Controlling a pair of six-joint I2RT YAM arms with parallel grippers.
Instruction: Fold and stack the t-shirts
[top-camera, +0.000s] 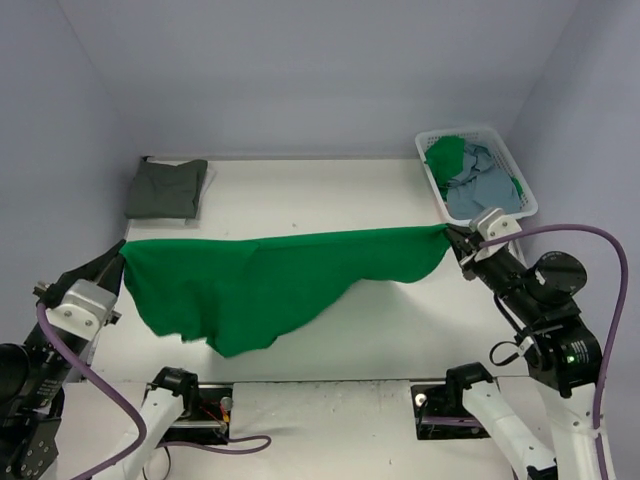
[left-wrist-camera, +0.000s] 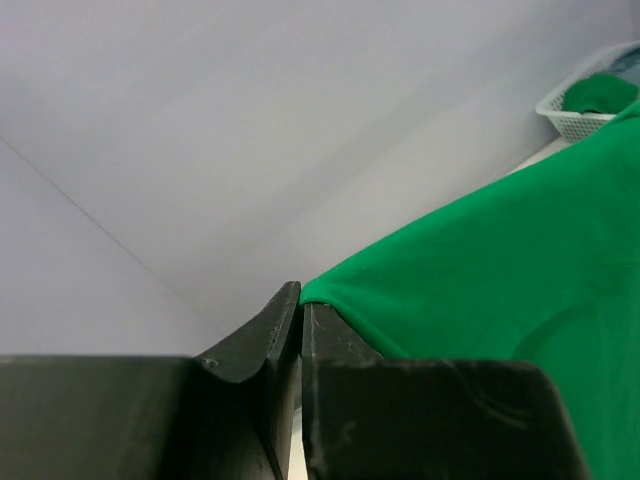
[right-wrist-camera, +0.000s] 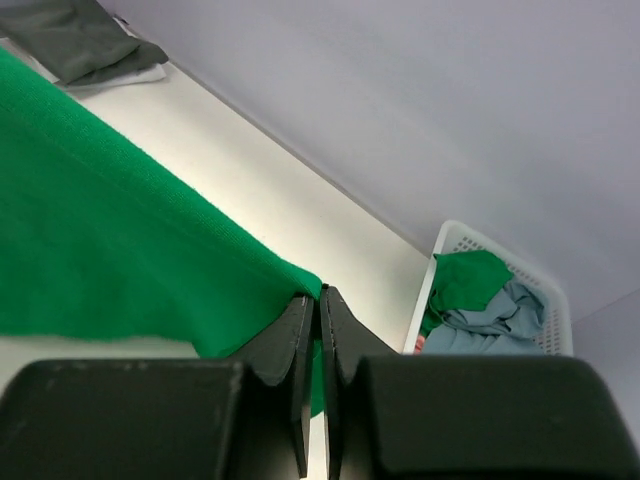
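Observation:
A bright green t-shirt (top-camera: 270, 275) hangs stretched above the table between my two grippers. My left gripper (top-camera: 122, 250) is shut on its left corner, seen up close (left-wrist-camera: 300, 300) with green cloth (left-wrist-camera: 500, 270) running off to the right. My right gripper (top-camera: 452, 235) is shut on the right corner (right-wrist-camera: 320, 292), the green t-shirt (right-wrist-camera: 90, 220) spreading to its left. A folded dark grey-olive t-shirt (top-camera: 166, 188) lies at the back left on something white. Another green t-shirt (top-camera: 444, 155) and a light blue one (top-camera: 480, 190) sit in the basket.
A white plastic basket (top-camera: 527, 192) stands at the back right of the white table (top-camera: 380, 330), close behind my right gripper. Walls close the table in at the back and both sides. Both arm bases sit at the near edge.

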